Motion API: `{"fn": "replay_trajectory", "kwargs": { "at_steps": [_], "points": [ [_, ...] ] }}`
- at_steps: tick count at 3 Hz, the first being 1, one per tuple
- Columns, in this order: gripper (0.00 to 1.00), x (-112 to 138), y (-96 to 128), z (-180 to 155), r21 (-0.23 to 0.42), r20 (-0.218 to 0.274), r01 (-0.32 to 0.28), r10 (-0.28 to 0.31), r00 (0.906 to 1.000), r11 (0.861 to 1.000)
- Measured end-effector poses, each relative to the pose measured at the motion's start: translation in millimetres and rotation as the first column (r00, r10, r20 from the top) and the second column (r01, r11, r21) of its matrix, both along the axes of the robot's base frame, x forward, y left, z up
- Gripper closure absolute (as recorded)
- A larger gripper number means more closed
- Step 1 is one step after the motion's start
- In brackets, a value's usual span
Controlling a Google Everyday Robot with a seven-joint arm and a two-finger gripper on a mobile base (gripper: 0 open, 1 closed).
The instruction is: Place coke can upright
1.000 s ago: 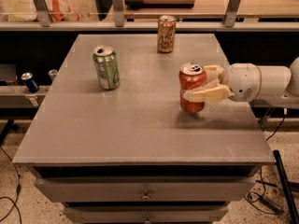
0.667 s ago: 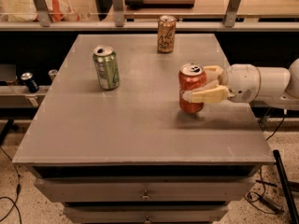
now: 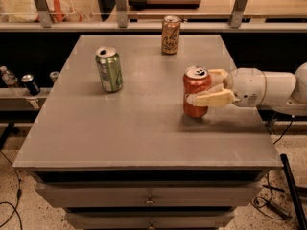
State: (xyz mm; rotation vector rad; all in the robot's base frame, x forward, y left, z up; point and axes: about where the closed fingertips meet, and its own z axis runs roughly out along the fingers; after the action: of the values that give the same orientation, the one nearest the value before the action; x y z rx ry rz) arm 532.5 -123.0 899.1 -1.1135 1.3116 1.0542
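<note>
Table (image 3: 139, 133): grey, flat top, filling the middle of the frame, with drawers below its front edge.
Coke can (image 3: 194, 96): red-orange, upright on the table, right of centre (silver top facing up).
Tool (image 3: 203, 86): comes in from the right edge on a white arm (image 3: 271, 87); its cream fingers (image 3: 213, 99) sit closed against the coke can's sides, one in front and one behind.
Green can (image 3: 109, 70): upright, upper left of the table, well apart from the coke can.
Tan can (image 3: 170, 35): upright near the table's far edge, top centre.
</note>
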Motion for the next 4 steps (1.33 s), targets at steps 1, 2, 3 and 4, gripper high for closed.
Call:
{"fn": "replay_trajectory", "kwargs": {
  "at_steps": [1,2,3,4],
  "points": [
    [0.86,1.7,-0.3,-2.6,0.009,-0.002,0.019,-0.019,0.9998,1.000],
    [0.62,3.4,-0.4,-6.7,0.018,-0.004,0.036,-0.036,0.9993,0.999],
    [0.40,3.9,-0.2,-10.1,0.023,-0.008,0.043,-0.043,0.9991,0.999],
    [0.16,4.0,0.2,-12.3,0.025,-0.010,0.044,-0.044,0.9990,0.999]
  ]
}}
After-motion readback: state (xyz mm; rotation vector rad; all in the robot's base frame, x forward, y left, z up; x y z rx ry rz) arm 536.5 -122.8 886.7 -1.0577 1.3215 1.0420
